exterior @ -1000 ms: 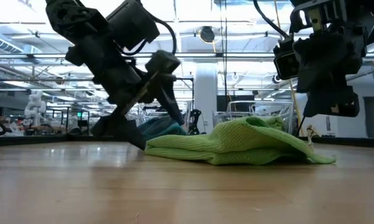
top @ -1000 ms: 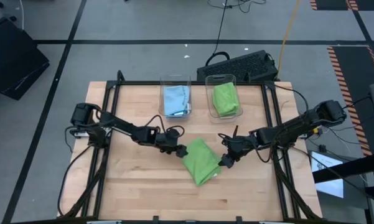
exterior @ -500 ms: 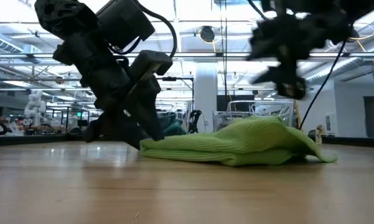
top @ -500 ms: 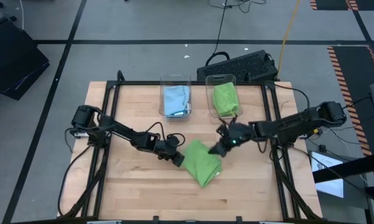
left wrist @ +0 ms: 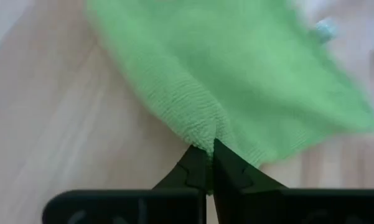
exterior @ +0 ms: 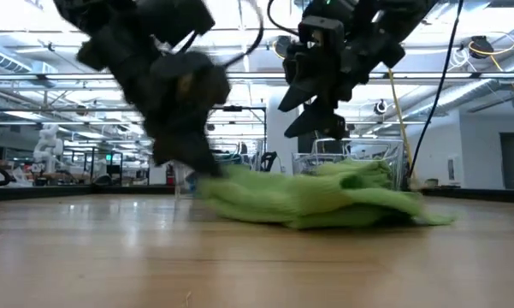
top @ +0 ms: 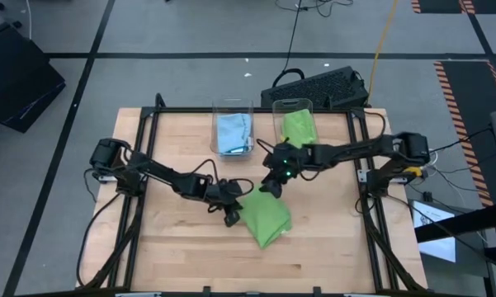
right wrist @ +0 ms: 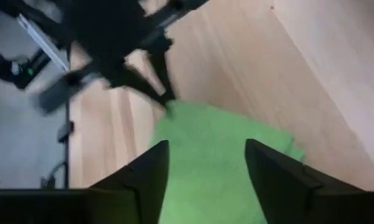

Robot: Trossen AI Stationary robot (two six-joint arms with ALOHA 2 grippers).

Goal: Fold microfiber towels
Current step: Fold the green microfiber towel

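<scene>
A lime green microfiber towel (top: 265, 217) lies bunched and partly folded on the middle of the wooden table. My left gripper (top: 233, 214) is low at the towel's left edge and shut on it; the left wrist view shows the gripper (left wrist: 211, 167) closed on the cloth (left wrist: 236, 74). My right gripper (top: 271, 186) hangs open above the towel's far edge, touching nothing; its two fingers (right wrist: 146, 177) frame the green cloth (right wrist: 205, 155) below. In the low view the right gripper (exterior: 315, 124) is clear above the towel (exterior: 316, 197). My left gripper pinches a small pucker of the towel's left edge (left wrist: 206, 138) between its two shut fingers; one layer or several, I cannot tell. The fingers slant down from the table's left side. The edge is raised a little at the fingers, and the remainder of the towel lies on the table.
Two clear bins stand at the table's far edge: one (top: 233, 130) holds a light blue towel, the other (top: 297, 130) a lime green one. A black bag or case lies on the floor beyond them. Bare wood stretches along the near side (top: 231, 264).
My left gripper has rolled about its pointing line and shut on the towel's left edge. My right gripper has moved from the towel's right corner toward the table's far and left side, rising, and now hangs over the towel's far edge.
</scene>
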